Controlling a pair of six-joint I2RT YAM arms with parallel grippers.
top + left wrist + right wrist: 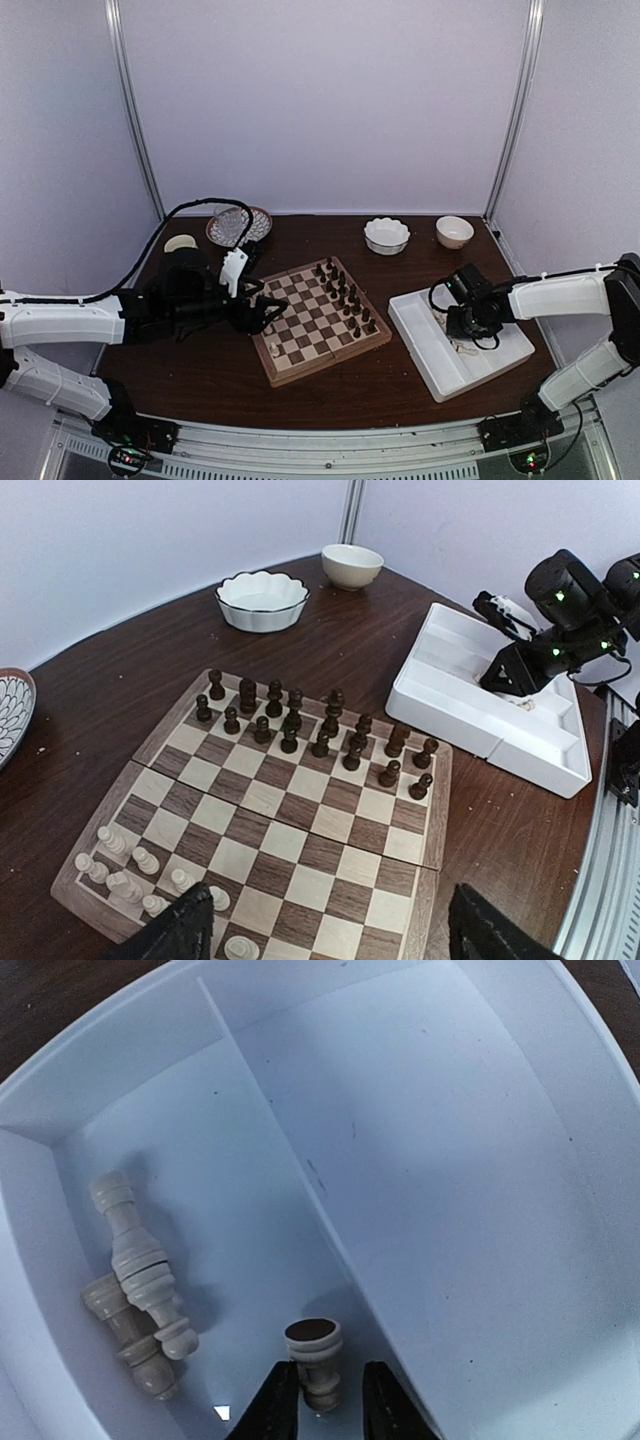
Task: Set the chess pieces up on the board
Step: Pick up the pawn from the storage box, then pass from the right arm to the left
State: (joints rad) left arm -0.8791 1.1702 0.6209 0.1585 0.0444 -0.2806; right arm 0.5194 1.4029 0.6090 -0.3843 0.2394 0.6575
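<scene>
The board [300, 335] lies mid-table, with dark brown pieces [345, 295] along its far right side. Several cream-white chess pieces [120, 865] stand at its near left corner. My left gripper [265, 315] hovers over that side of the board [300, 810], open and empty [330, 925]. My right gripper [465, 330] is down in the white tray [430, 330]. Its fingers [325, 1395] straddle a lying cream piece [315, 1345]; a gap shows on the right side. Two more cream pieces [135, 1260] lie to the left in the same compartment.
A white scalloped bowl [386, 235] and a cream bowl [454, 231] stand at the back. A patterned plate [238, 225] and a small cream disc [181, 243] sit back left. The tray's divider wall [300, 1160] runs close beside my right fingers.
</scene>
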